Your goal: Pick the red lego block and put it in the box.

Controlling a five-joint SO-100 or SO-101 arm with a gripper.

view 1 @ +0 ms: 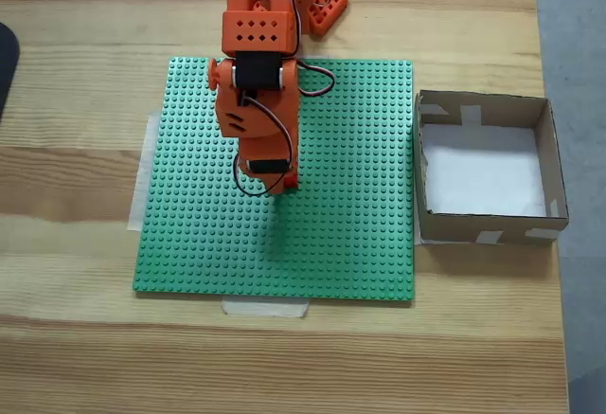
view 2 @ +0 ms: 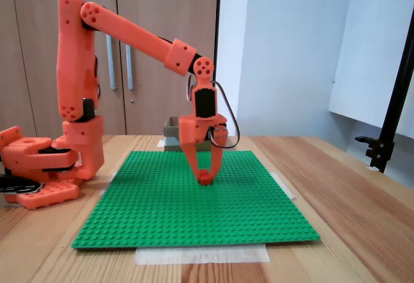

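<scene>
Wooden table [view 1: 76, 357] with a green baseplate [view 1: 350, 234] taped at its middle.
Gripper [view 2: 206, 177] stands on the baseplate's centre, fingers narrowed onto the red block [view 2: 205, 179], which sits on the studs; the box [view 1: 559, 177] lies just beside the baseplate's right edge in the top-down fixed view.

— Where is the gripper [view 2: 205, 176]?
— Down on the green baseplate [view 2: 194, 221], near its middle, fingers closed around the red lego block [view 2: 205, 179].
— And the box [view 2: 172, 135]?
— Beyond the baseplate's far edge, mostly hidden behind the gripper, I think.
</scene>
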